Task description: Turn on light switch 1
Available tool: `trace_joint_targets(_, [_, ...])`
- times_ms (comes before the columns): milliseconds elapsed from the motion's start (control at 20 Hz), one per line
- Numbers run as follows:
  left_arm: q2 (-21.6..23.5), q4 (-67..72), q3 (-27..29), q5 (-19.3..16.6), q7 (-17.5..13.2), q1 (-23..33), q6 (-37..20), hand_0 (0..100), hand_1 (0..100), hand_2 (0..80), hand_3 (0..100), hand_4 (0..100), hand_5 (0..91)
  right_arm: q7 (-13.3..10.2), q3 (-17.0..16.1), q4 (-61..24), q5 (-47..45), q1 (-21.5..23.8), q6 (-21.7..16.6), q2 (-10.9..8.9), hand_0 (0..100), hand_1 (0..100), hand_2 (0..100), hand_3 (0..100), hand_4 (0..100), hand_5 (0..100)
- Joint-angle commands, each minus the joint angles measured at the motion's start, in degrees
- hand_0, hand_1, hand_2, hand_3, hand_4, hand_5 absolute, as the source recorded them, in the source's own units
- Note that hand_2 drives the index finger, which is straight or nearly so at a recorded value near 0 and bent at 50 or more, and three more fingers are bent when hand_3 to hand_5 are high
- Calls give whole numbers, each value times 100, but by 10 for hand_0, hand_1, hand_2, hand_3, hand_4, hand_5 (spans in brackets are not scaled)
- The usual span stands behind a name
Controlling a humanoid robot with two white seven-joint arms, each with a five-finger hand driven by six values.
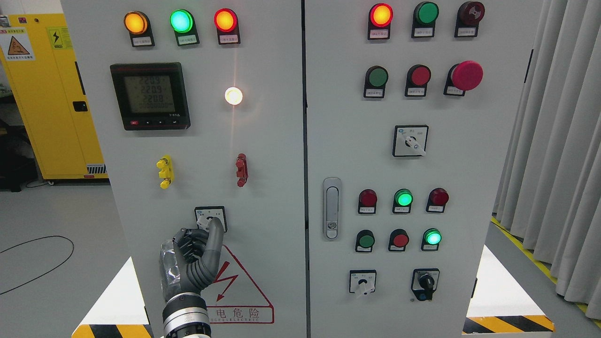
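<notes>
Now the left hand (195,256) rises from the bottom edge, at about seven o'clock from the picture's centre, and reaches up against the left door (263,155) of a grey control cabinet. Its thumb (212,246) stretches up so that the tip lies on the knob of a small rotary switch (211,218), while the other fingers (188,241) are curled together just left of and below that knob; whether the knob is truly pinched cannot be told. The switch sits in a white square plate at roughly six o'clock on this door, straight above a red-edged warning triangle (242,293) that the wrist partly covers.

At twelve o'clock from the switch a small white lamp (233,96) glows brightly. At about nine o'clock from the lamp is a black digital meter (150,96) showing rows of digits. Between meter and switch stand a yellow terminal (165,172) and a red terminal (241,170), well apart. Along the top run an amber lamp (135,22), a green lamp (181,21) and a red lamp (225,20), all lit.

At three o'clock, the right door (469,155) carries more lamps, buttons and selector switches. A yellow cabinet (44,94) stands at nine o'clock.
</notes>
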Motion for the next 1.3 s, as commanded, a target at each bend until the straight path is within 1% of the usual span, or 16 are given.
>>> trace_joint_targets(0, [30, -91, -29, -8, 40, 252, -288, 204, 433, 656, 935, 918, 833, 0, 0, 0, 2, 0, 2, 0, 0, 500, 40, 0, 0, 0])
trace_joint_targets(100, [38, -152, -29, -17, 40, 357, -500, 178, 422, 660, 937, 919, 833, 0, 0, 0, -7, 0, 2, 0, 0, 500, 40, 0, 0, 0])
trace_joint_targets(200, [47, -257, -29, -17, 40, 454, -518, 170, 415, 661, 937, 920, 831, 0, 0, 0, 2, 0, 2, 0, 0, 500, 40, 0, 0, 0])
trace_joint_targets(351, [100, -398, -38, -17, 40, 805, -763, 166, 401, 663, 937, 920, 829, 0, 0, 0, 2, 0, 2, 0, 0, 500, 40, 0, 0, 0])
trace_joint_targets(401, [117, -416, -38, -17, 40, 945, -956, 163, 400, 664, 938, 920, 829, 0, 0, 0, 2, 0, 2, 0, 0, 500, 40, 0, 0, 0])
trace_joint_targets(601, [231, -416, 15, -26, 13, 1639, -2089, 160, 390, 672, 940, 920, 827, 0, 0, 0, 2, 0, 2, 0, 0, 500, 40, 0, 0, 0])
trace_joint_targets(702, [275, -416, 102, -43, -109, 2061, -2546, 165, 378, 676, 944, 920, 827, 0, 0, 0, -7, 0, 2, 0, 0, 500, 40, 0, 0, 0])
trace_joint_targets(752, [302, -408, 242, -43, -153, 2298, -2766, 171, 351, 676, 947, 921, 826, 0, 0, 0, 2, 0, 2, 0, 0, 500, 40, 0, 0, 0])
trace_joint_targets(802, [311, -407, 330, -43, -215, 2439, -2873, 172, 341, 675, 948, 922, 826, 0, 0, 0, 2, 0, 2, 0, 0, 500, 40, 0, 0, 0])
trace_joint_targets(952, [390, -320, 708, 18, -671, 3010, -3355, 172, 256, 658, 952, 936, 843, 0, 0, 0, 2, 0, 2, 0, 0, 500, 40, 0, 0, 0])
trace_joint_targets(1002, [416, -215, 849, 79, -829, 3186, -3531, 168, 202, 611, 960, 963, 851, 0, 0, 0, -7, 0, 2, 0, 0, 500, 40, 0, 0, 0])
trace_joint_targets(1052, [460, -84, 1015, 193, -1022, 3310, -3715, 167, 155, 591, 968, 962, 829, 0, 0, 0, 2, 0, 2, 0, 0, 500, 40, 0, 0, 0])
trace_joint_targets(1103, [486, 40, 1165, 307, -1180, 3398, -3874, 169, 142, 585, 968, 951, 820, 0, 0, 0, 2, 0, 2, 0, 0, 500, 40, 0, 0, 0])
trace_joint_targets(1153, [513, 215, 1288, 413, -1313, 3494, -3989, 173, 64, 526, 931, 905, 771, 0, 0, 0, 2, 0, 2, 0, 0, 500, 40, 0, 0, 0])
trace_joint_targets(1203, [539, 391, 1402, 527, -1462, 3574, -4042, 177, 38, 490, 895, 885, 742, 0, 0, 0, -7, 0, 2, 0, 0, 500, 40, 0, 0, 0])
trace_joint_targets(1253, [557, 540, 1525, 659, -1629, 3644, -4121, 179, 26, 477, 876, 867, 721, 0, 0, 0, 2, 0, 2, 0, 0, 500, 40, 0, 0, 0])
